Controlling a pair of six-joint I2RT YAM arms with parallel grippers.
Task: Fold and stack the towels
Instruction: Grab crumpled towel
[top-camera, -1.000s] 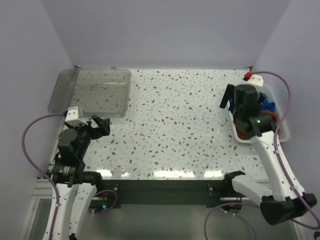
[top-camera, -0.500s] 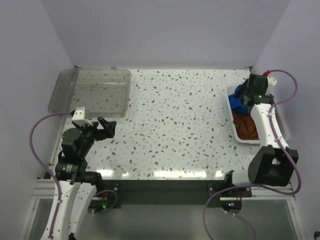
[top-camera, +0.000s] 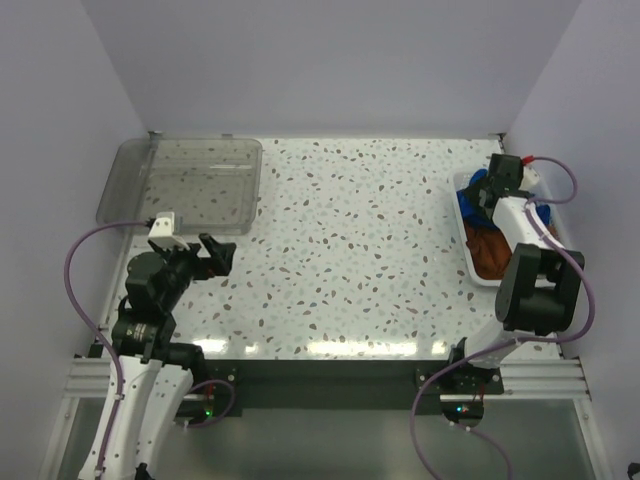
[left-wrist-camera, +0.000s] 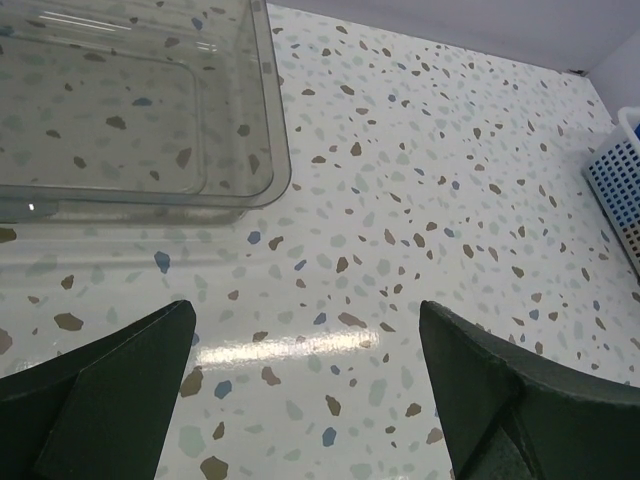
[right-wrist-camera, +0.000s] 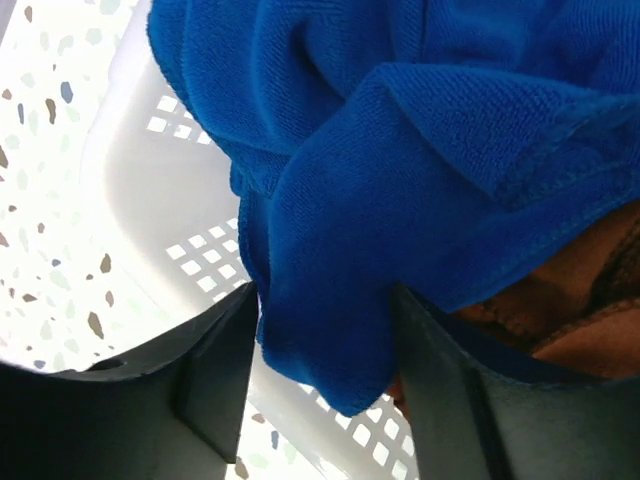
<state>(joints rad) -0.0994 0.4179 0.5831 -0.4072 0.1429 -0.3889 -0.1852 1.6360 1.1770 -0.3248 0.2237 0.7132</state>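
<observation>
The left arm is folded low, and the left gripper (top-camera: 211, 254) holds its fingers wide apart over the speckled table (top-camera: 360, 230), near the clear tray (top-camera: 200, 185). The right arm reaches down into the white basket (right-wrist-camera: 170, 180). The right gripper (right-wrist-camera: 325, 300) has a finger on each side of a blue towel (right-wrist-camera: 400, 150) fold; I cannot tell if they clamp it. A brown towel (top-camera: 492, 255) lies beside it.
</observation>
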